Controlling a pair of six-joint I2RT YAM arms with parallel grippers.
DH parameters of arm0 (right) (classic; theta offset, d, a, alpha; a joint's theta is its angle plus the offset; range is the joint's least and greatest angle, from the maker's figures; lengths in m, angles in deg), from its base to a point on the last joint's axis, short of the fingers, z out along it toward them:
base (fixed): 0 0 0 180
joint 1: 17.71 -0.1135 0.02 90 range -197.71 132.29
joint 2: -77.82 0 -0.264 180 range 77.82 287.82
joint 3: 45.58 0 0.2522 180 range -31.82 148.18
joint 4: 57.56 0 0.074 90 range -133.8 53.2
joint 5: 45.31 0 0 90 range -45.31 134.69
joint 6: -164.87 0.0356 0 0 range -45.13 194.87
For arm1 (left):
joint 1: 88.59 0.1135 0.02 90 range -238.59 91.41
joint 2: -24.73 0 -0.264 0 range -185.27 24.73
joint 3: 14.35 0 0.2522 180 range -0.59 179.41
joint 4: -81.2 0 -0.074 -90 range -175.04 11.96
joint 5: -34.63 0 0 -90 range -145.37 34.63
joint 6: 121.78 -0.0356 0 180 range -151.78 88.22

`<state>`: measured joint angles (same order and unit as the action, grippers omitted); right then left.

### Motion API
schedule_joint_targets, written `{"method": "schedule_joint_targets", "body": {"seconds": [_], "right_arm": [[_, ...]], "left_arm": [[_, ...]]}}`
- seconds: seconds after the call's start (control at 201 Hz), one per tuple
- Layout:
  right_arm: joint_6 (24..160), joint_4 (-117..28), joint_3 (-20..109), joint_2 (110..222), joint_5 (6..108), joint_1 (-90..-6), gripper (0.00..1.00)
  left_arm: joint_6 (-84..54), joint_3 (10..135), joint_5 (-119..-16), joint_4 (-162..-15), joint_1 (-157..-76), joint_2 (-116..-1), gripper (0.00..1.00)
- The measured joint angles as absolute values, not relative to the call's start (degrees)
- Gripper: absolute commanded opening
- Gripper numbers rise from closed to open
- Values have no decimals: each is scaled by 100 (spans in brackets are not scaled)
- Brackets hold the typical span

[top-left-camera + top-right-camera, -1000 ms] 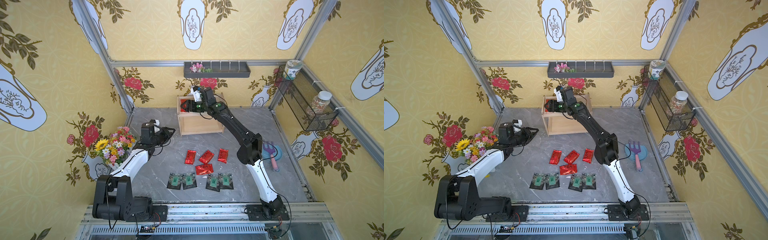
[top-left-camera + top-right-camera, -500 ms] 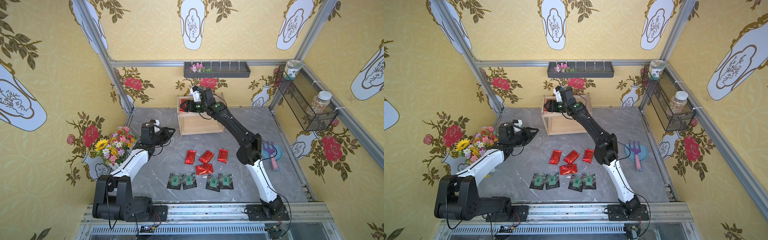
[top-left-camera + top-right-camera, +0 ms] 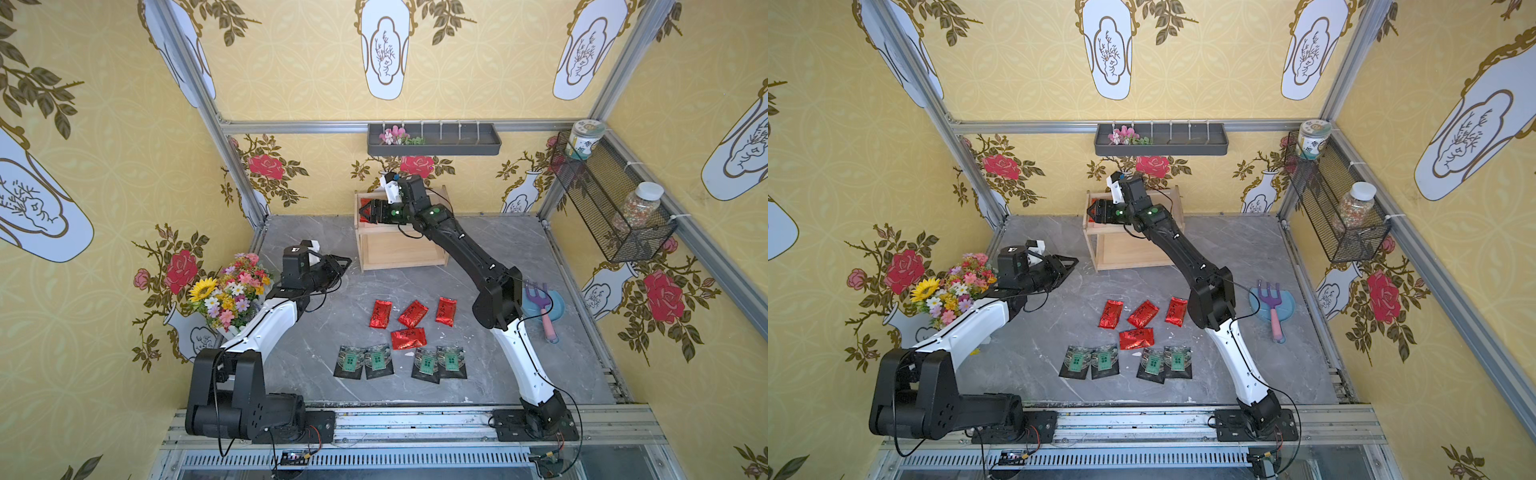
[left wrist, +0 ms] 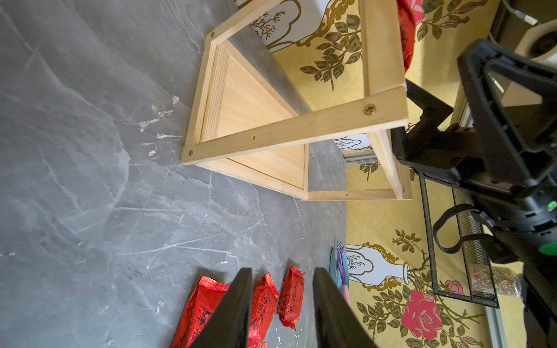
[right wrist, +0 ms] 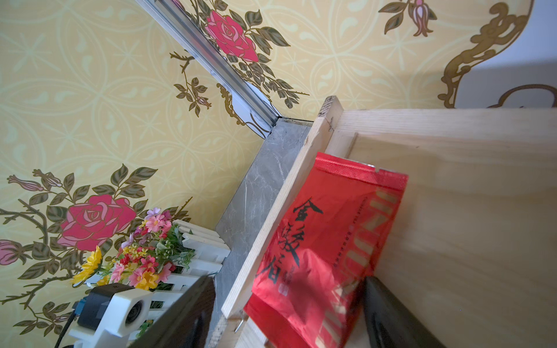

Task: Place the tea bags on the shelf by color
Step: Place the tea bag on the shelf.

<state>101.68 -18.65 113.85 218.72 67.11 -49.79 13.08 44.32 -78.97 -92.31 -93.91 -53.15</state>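
The light wood shelf (image 3: 403, 249) stands at the back of the table. My right gripper (image 3: 368, 212) reaches over its top tier, open, jaws wide. A red tea bag (image 5: 325, 235) lies loose on that tier (image 5: 452, 211), leaning on the side rim, with one finger on either side of it. Several more red tea bags (image 3: 413, 313) lie mid-table, and a row of black tea bags (image 3: 379, 361) with green labels lies in front of them. My left gripper (image 3: 345, 264) hovers left of the shelf, open and empty; its wrist view shows the red tea bags (image 4: 291, 296) beyond the fingertips (image 4: 245, 274).
A flower bouquet (image 3: 232, 291) in a white planter stands at the left wall beside my left arm. A blue plate with a purple fork (image 3: 544, 305) lies at the right. A dark grey wall tray (image 3: 434, 139) and a wire-mesh basket (image 3: 611, 208) with jars hang above.
My right gripper's jaws have spread a little wider round the red tea bag on the top tier. The left arm has not moved.
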Motion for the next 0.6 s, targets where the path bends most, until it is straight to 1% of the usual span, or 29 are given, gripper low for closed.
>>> {"method": "schedule_joint_targets", "body": {"seconds": [0.418,0.538,0.598], "right_arm": [[10168,-2110,11212,21817,6739,-4909,82],[10115,-2097,10786,21454,6665,-4856,83],[10052,-2123,10412,21074,6514,-4850,83]], "left_arm": [[1321,4447,-7907,-9231,-9428,-5409,40],[1275,4443,-7754,-9181,-9607,-5350,41],[1214,4439,-7636,-9137,-9758,-5300,42]]}}
